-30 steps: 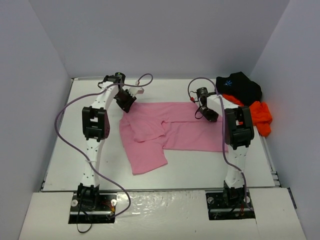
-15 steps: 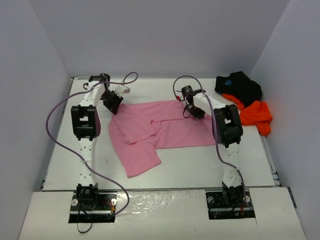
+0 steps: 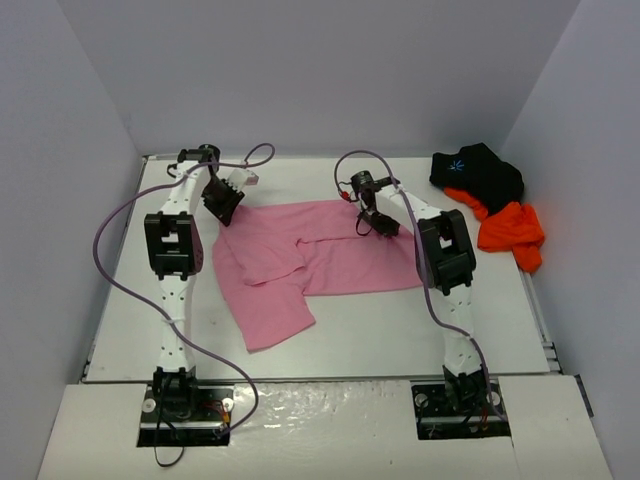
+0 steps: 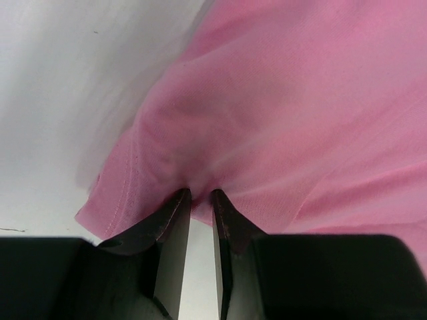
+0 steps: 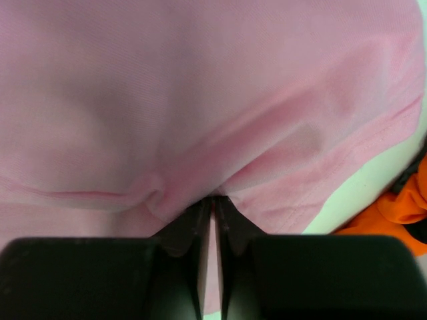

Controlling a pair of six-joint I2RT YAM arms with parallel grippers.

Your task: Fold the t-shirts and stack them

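**My left arm** point(image 3: 172, 250): base at the near left corner, links stretched almost straight toward the far edge, wrist turned down and to the right at the far end.

**My left claw** point(image 4: 200, 197): tipped down, dark fingers point(image 4: 170, 227) drawn close with only a thin slit between them. The tips are nipped on a puckered edge of the pink t-shirt point(image 3: 340, 255).

**My right arm** point(image 3: 445, 255): base at the near right corner, upper links leaning forward, forearm reaching away and to the left, wrist bent downward.

**My right claw** point(image 5: 213, 200): tipped down, fingers point(image 5: 190, 227) all but touching. The tips are pinched on a gathered fold of the same shirt.
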